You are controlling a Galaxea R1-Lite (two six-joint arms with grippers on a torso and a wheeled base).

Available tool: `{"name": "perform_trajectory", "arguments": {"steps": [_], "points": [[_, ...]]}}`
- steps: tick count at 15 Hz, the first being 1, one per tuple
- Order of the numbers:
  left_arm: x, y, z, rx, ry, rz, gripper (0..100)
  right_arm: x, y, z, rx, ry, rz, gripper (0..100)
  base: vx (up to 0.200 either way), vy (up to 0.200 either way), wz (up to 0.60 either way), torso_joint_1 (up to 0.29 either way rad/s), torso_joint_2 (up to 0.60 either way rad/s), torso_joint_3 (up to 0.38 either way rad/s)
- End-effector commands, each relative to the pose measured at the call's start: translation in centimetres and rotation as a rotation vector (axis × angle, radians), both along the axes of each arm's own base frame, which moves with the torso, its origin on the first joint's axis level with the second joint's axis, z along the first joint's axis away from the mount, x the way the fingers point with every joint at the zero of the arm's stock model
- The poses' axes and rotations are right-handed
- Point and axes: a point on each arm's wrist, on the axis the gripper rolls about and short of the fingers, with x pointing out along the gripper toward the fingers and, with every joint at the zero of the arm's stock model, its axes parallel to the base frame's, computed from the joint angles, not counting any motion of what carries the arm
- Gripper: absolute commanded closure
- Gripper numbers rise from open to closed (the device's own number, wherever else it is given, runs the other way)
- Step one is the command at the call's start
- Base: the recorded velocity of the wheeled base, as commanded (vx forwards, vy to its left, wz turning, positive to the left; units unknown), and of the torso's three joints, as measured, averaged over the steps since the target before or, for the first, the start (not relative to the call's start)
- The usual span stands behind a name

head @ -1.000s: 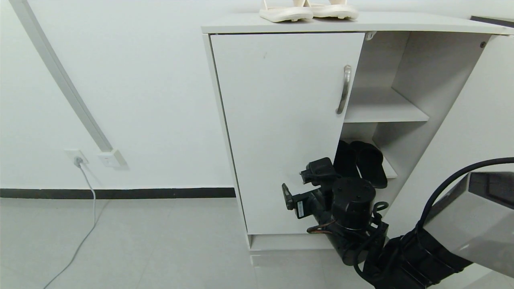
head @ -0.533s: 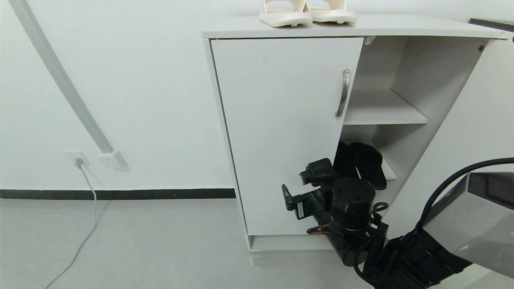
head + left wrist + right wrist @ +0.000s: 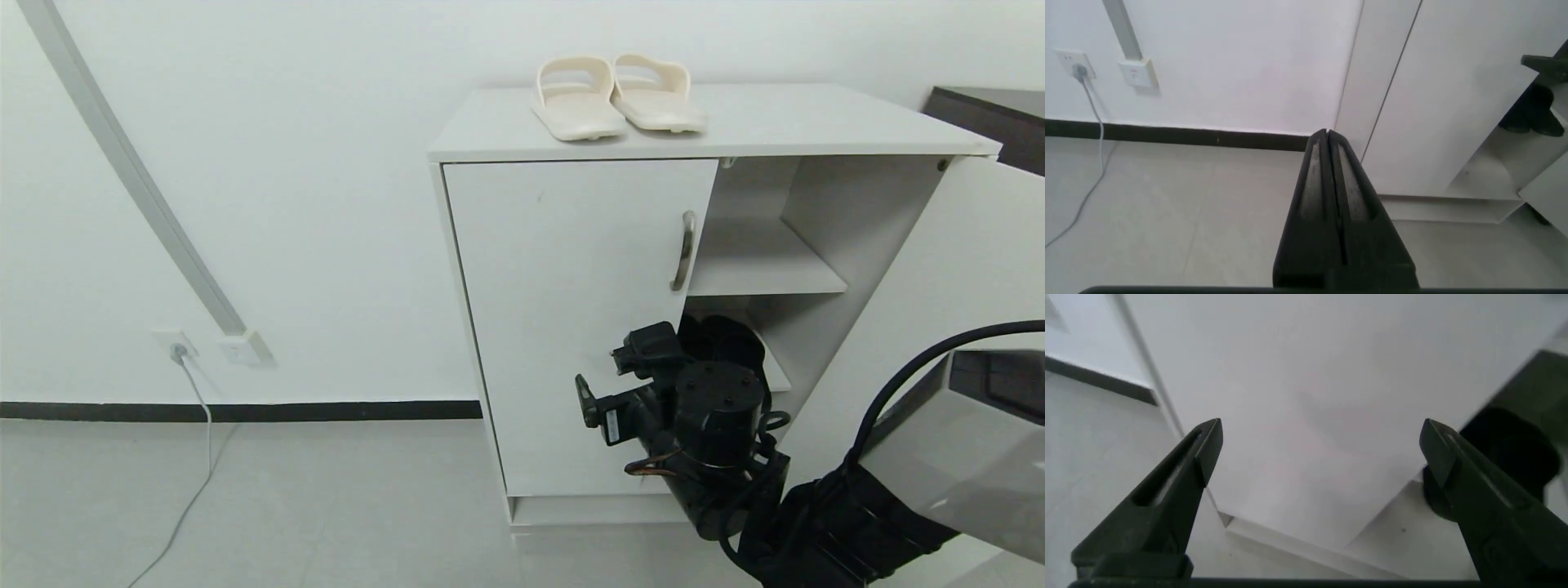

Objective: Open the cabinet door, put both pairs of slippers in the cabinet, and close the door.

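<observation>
to the left of the cabinet (image 3: 816, 118), a wall socket (image 3: 175, 349) with a grey cable (image 3: 200, 441) sits low on the wall, and the bare floor (image 3: 286, 506) leaves open room on that side. the left gripper (image 3: 1327, 139) hangs low off the cabinet's left front, its fingers pressed flat together with nothing between them. the cabinet's left door (image 3: 571, 327) is closed.

the cream slippers (image 3: 614, 96) lie side by side on top of the cabinet, above the closed door and near the front edge. they look like moulded foam: probably light, a little springy and smooth. a pinch across one strap, or over the two inner edges where they meet, seems the surest hold.

the right gripper (image 3: 1319, 441) is spread wide and empty, close to the lower face of the closed door. just past it, the black slippers (image 3: 722, 339) rest on the cabinet's lower shelf, partly hidden by the arm.

the middle shelf (image 3: 767, 282) above them is free. the door handle (image 3: 682, 251) and the open right door (image 3: 939, 310) narrow the opening. a dark piece of furniture (image 3: 988, 114) stands to the cabinet's right.
</observation>
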Motion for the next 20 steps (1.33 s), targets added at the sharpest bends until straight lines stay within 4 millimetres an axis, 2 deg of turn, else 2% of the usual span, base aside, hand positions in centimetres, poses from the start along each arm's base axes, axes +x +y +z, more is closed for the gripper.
{"name": "perform_trajectory", "arguments": {"steps": [1,10,20], "points": [[0.01,0.00,0.00,0.000,0.001,0.001,100,-0.06,0.06,0.00,-0.001,0.000,0.003,0,0.000,0.000,0.00,0.124,-0.46,-0.344],[0.01,0.00,0.00,0.000,0.001,0.001,100,-0.01,0.12,-0.28,-0.007,0.005,0.003,0,0.000,0.000,0.00,0.157,-0.48,-0.323],[0.01,0.00,0.00,0.000,0.001,-0.001,100,-0.01,0.21,-0.59,-0.012,0.010,0.007,0,0.000,0.000,0.00,0.224,-0.53,-0.313]]}}
